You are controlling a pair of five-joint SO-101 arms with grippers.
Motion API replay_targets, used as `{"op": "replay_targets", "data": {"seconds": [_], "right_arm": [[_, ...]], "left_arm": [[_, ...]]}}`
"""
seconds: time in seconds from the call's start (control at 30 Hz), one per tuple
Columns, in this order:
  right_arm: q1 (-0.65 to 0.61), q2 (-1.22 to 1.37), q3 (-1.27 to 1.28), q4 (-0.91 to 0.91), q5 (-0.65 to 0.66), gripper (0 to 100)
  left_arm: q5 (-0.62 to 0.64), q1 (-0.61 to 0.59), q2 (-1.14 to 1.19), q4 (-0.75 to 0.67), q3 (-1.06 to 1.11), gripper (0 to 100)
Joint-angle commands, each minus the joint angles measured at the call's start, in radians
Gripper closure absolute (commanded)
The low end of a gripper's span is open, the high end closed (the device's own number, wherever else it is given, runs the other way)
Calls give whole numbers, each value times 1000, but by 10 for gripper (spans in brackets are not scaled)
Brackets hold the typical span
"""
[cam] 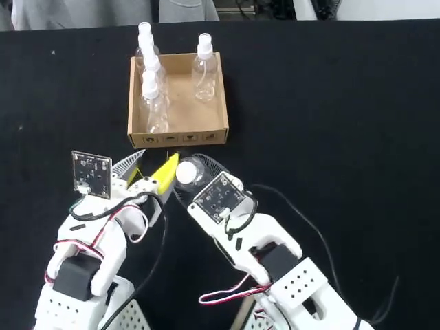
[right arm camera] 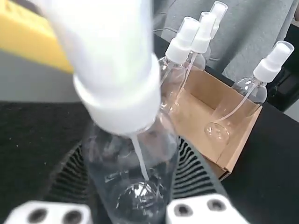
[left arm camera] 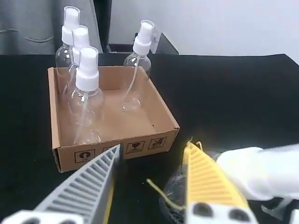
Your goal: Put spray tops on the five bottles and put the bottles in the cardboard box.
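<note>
1. Your right gripper (cam: pixel 188 173) is closed round the body of the fifth bottle (right arm camera: pixel 133 172). It holds the bottle over the table (cam: pixel 330 124), just at 6 o'clock of the cardboard box (cam: pixel 179 138).
2. A spray top (right arm camera: pixel 117 79) sits on the bottle's neck. You cannot tell whether it is screwed fully home.
3. Your left gripper (left arm camera: pixel 152 156) is part open and holds nothing. Its yellow finger (left arm camera: pixel 208 186) lies against the side of the spray top.
4. The four capped bottles (cam: pixel 205 69) stand at the box: three along its 9 o'clock wall and one in the 1 o'clock corner. The farthest of the three may be just behind the back wall.
5. Expect the bottle to be light, empty, thin-walled and smooth. It will probably dent under a hard squeeze, and it looks top-heavy.
6. Keep your hold on the mid-body. To tighten the top, take its round collar, not the nozzle.
7. The box floor from the middle to 5 o'clock looks free.
</note>
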Motion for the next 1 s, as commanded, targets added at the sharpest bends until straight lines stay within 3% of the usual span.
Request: {"op": "replay_targets", "data": {"seconds": [0.0,0.3,0.47,0.6,0.77,0.97], "right_arm": [[63,-39,-22,-69,-9,986],[130,-39,-30,-109,-11,987],[160,-31,-31,-137,-12,987],[161,-30,-45,-132,-83,987],[209,-30,-116,-31,-127,987],[244,-28,-197,64,-143,987]], "left_arm": [[-9,-96,-11,-2,-31,802],[-9,-259,-11,-18,-45,802],[-18,-286,-11,-25,12,802],[-20,-355,-11,-31,71,798],[-20,-446,-11,-31,111,797],[-20,-450,-11,-31,194,797]]}}
